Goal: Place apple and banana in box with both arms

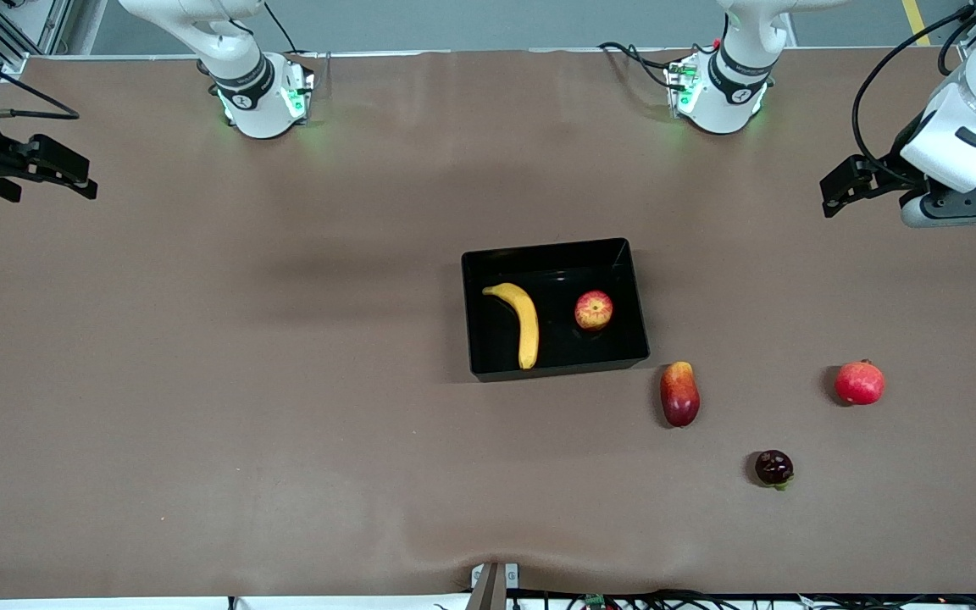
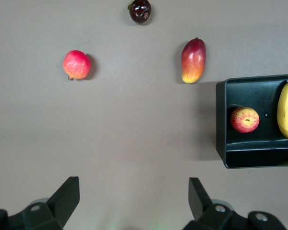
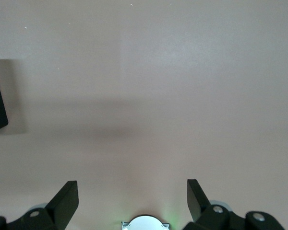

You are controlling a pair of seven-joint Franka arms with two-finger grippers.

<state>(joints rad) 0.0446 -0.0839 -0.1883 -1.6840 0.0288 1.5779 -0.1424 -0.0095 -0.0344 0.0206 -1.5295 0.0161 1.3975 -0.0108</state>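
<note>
Your task looks done: banana [image 1: 522, 323] and apple [image 1: 594, 309] lie inside box [image 1: 551, 254], apple at banana's 3 o'clock, apart. Left end effector [image 2: 133, 201] and right end effector [image 3: 133, 201] hang over bare surface [image 1: 200, 381] at their own ends, fingers apart, empty, likely parked clear.

The box [image 1: 554, 254] sits mid-desk [image 1: 200, 381], its open top unobstructed above the banana [image 1: 524, 322] and apple [image 1: 594, 310], with bare floor between them. Just beside its near corner lies a mango [image 1: 679, 394]; a dark fruit [image 1: 773, 468] and a red fruit [image 1: 860, 383] lie toward the left arm's end. The desk toward the right arm's end is open.
</note>
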